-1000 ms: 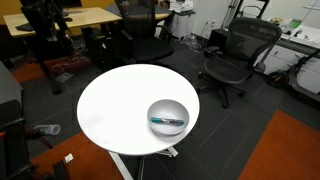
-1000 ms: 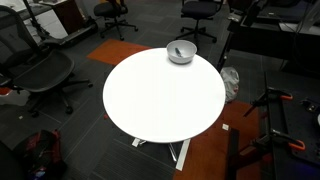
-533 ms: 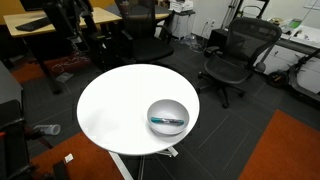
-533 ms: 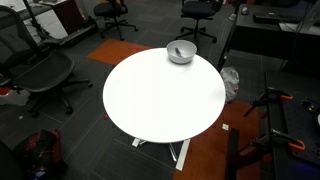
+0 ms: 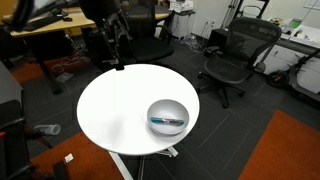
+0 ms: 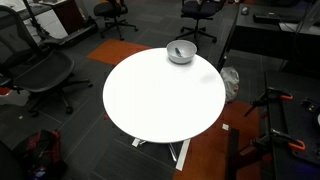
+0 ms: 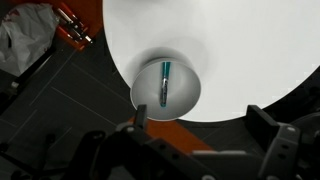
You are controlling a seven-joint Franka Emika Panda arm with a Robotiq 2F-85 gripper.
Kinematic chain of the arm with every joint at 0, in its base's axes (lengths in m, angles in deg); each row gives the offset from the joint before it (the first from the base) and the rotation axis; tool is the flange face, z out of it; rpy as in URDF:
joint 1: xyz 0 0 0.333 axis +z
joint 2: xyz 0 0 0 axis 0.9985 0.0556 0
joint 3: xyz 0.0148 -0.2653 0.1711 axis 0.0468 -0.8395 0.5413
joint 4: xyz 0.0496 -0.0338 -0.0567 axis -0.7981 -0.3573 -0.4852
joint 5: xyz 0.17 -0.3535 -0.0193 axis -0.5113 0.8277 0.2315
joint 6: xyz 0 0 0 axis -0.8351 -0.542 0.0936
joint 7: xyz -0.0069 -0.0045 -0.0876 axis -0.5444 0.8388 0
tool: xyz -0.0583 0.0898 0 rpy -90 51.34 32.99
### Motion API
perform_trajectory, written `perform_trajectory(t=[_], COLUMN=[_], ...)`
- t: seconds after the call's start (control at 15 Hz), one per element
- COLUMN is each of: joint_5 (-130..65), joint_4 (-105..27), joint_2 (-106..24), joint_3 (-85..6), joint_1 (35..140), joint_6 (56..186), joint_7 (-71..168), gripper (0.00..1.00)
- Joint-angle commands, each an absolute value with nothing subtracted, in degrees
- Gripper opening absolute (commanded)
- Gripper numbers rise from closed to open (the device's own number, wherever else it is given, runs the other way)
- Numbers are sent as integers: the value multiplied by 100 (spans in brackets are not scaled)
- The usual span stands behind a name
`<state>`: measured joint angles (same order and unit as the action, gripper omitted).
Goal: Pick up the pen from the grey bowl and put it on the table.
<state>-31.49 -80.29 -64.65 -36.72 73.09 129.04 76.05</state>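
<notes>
Approach step, nothing grasped yet: my gripper (image 7: 200,122) hangs w/ jaws spread wide, well above the teal pen (image 7: 165,82), which lies inside the grey bowl (image 7: 142,98) near the table (image 7: 250,50) edge; next I'd descend & straddle the pen.

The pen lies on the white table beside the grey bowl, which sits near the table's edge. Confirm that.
Not quite: the pen lies inside the grey bowl, not beside it, as the wrist view shows. The bowl does sit near the edge of the table.
</notes>
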Motion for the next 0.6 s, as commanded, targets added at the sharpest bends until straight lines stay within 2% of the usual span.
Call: perform_trajectory(t=[0.0,0.53], joint_5=[-3037,-3375], joint_4=[-7454,-6393], joint_2=[-5702,-4485], joint_3=[-3884,-4319], joint_1=[7404,7627], joint_6=[13028,12881], joint_7=[7817,7427], gripper=[100,100])
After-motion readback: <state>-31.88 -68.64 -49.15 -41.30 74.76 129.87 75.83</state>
